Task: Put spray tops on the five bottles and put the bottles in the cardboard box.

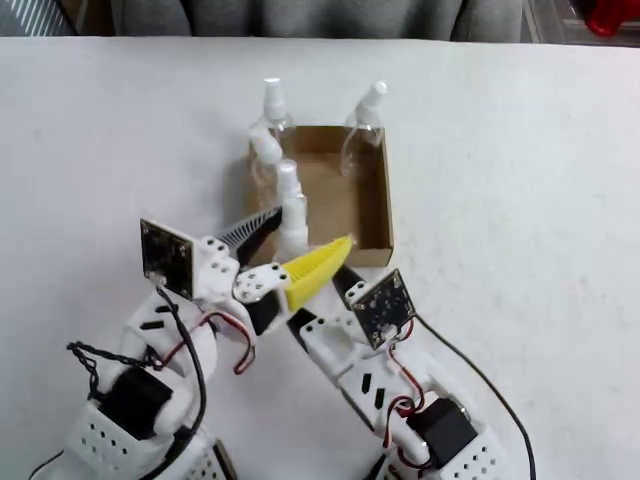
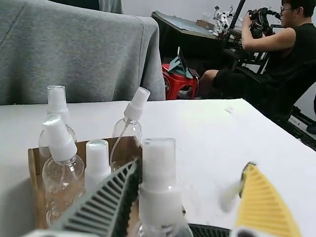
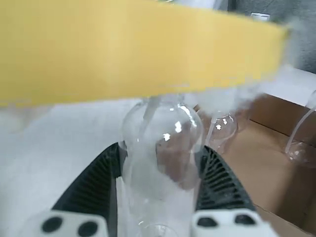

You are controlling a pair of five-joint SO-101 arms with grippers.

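The cardboard box (image 1: 386, 205) sits in the middle of the white desk (image 1: 520, 150); both arms come in from the near side and meet at its near left corner. The right pincer (image 3: 160, 158) is closed on the clear body of a bottle (image 1: 291, 208), one black finger on each side; the bottle stands upright at the box's near edge, and I cannot tell whether its base is inside the wall or just above it. The left pincer (image 1: 314, 226) is open around the bottle's white spray top (image 2: 158, 165); its grey ribbed finger (image 2: 106, 202) touches the top, while its yellow finger (image 2: 264, 202) stands apart to the right. Other bottles (image 2: 61, 170) with tops on stand in the box beyond, mostly on its left; one at the far right (image 1: 362, 130) leans.
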